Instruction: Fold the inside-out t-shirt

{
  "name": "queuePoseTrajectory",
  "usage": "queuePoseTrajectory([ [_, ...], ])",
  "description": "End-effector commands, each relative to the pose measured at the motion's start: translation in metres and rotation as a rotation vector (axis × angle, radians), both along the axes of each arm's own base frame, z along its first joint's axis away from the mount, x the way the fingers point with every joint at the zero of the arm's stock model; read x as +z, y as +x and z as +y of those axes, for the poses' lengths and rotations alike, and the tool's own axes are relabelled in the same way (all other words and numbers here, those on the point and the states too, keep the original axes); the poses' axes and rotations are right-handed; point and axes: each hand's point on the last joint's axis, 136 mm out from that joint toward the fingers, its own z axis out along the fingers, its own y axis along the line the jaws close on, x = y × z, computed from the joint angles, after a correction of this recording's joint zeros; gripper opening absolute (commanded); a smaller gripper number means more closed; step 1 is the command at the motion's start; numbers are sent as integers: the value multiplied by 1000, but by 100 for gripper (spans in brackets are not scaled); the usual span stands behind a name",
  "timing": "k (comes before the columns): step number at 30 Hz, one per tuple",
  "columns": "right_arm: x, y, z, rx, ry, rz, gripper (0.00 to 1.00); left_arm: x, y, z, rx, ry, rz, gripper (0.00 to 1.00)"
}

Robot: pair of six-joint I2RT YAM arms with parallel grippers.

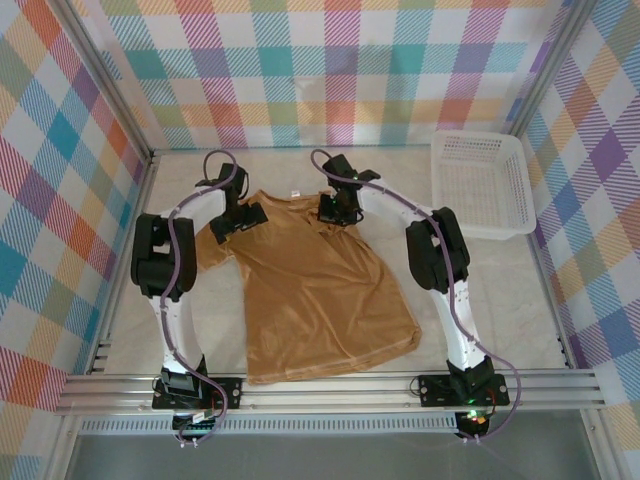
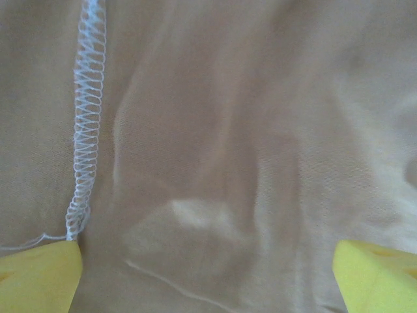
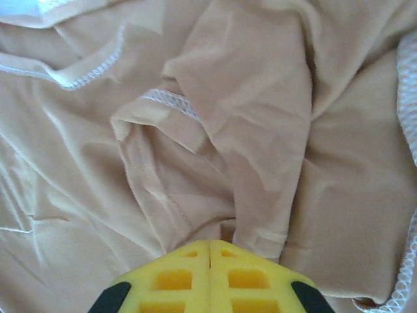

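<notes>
The inside-out t-shirt [image 1: 310, 290], tan-brown, lies spread flat on the table with its collar at the far side and a small white label [image 1: 295, 193] there. My left gripper [image 1: 228, 228] is down on its left shoulder. In the left wrist view it [image 2: 208, 274] is open, one yellow fingertip [image 2: 39, 277] beside a white overlock seam [image 2: 88, 117], and cloth [image 2: 228, 130] lies between the tips. My right gripper [image 1: 335, 213] is at the right shoulder. Its yellow jaws [image 3: 210, 244] are shut, and folds of the sleeve cloth [image 3: 260, 98] gather into their tip.
A white mesh basket [image 1: 480, 185] stands at the far right corner of the table. Checked walls close in the table on three sides. A metal rail [image 1: 330, 385] runs along the near edge by the arm bases.
</notes>
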Motion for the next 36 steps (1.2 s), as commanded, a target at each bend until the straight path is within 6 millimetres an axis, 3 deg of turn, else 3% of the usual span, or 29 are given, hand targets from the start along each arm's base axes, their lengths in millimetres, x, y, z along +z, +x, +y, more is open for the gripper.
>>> queuePoseTrajectory([
  [1,41,1,-9,6,7,-51,0,-3,-1,5,18,-16,11,98],
  [5,56,-5,-12,40,12,-75,3,-3,-2,7,22,-19,13,98],
  [8,49,-11,-13,65,-3,-63,40,-1,0,8,24,-22,7,98],
  [9,45,-12,-15,67,-13,-59,42,-1,0,7,24,-24,8,98],
  [22,-10,-23,-12,67,-24,41,42,-6,-2,13,29,-23,17,98],
  [33,-25,-22,-3,52,-11,72,41,-10,-2,14,33,-29,21,98],
  [36,-26,-20,-1,43,-12,75,35,-11,-2,13,32,-33,24,98],
])
